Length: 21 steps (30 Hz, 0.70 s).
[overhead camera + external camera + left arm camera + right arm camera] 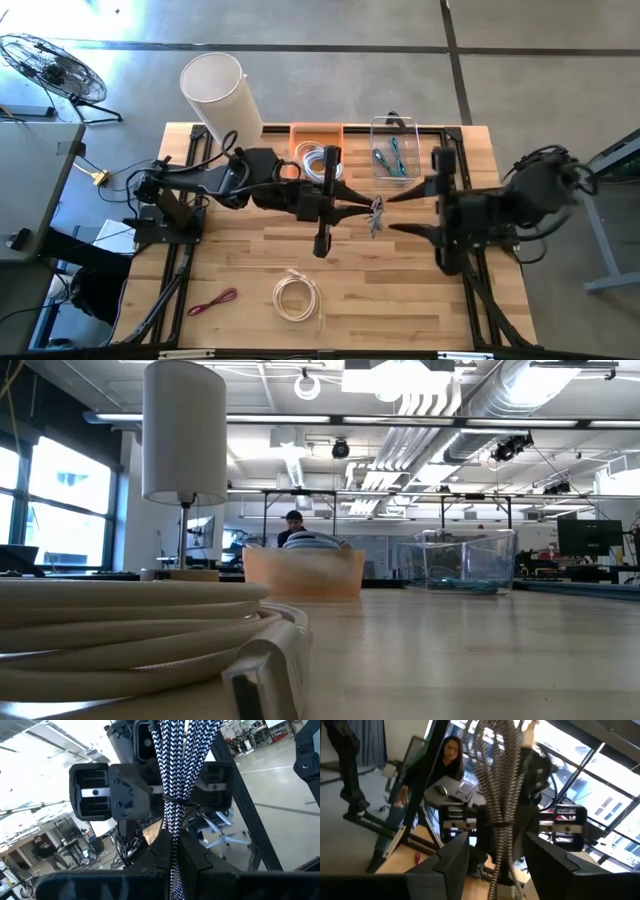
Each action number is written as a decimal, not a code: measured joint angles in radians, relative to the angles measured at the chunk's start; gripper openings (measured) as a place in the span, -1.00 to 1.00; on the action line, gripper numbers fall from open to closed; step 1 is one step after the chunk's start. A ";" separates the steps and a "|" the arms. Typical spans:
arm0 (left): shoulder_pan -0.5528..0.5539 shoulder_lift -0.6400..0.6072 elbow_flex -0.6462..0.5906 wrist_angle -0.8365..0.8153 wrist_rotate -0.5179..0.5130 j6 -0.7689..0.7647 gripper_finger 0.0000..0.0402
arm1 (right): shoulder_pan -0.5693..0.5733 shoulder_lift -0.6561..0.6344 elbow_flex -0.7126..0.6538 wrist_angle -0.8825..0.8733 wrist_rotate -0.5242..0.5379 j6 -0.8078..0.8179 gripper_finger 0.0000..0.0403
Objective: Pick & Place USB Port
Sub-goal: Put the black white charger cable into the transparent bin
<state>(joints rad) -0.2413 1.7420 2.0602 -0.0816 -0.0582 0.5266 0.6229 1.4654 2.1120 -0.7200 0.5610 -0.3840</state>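
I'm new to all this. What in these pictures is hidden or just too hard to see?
- Braided cable bundle: its plug ends are too small in the high view and cut off by the edges in both wrist views.
- Left claw: shut on the bundle; the cable covers the contact.
- Right claw: whether its fingers touch the bundle is unclear.
- Clear bin: contents too small in the high view.
- Orange bin: its contents are blurred in the low view.

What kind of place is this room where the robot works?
Most likely an open industrial lab or workshop. The low view shows exposed ceiling ducts and rows of workbenches with monitors behind the wooden table. The high view shows a bare concrete floor, with a floor fan beside the table.
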 joint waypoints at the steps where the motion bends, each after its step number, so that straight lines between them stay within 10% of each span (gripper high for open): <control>1: 0.000 0.000 0.000 -0.007 0.000 0.000 -0.97 | -0.007 0.008 0.000 0.000 -0.012 -0.007 -0.11; 15: 0.000 0.000 0.000 -0.111 -0.008 0.000 -0.97 | -0.035 0.042 0.000 0.016 -0.082 -0.064 -0.17; 21: -0.001 0.006 0.000 -0.110 -0.012 0.001 -0.97 | -0.057 0.041 0.000 0.003 -0.122 -0.071 -0.49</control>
<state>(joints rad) -0.2420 1.7483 2.0602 -0.1921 -0.0704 0.5276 0.5655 1.5063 2.1120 -0.7167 0.4393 -0.4553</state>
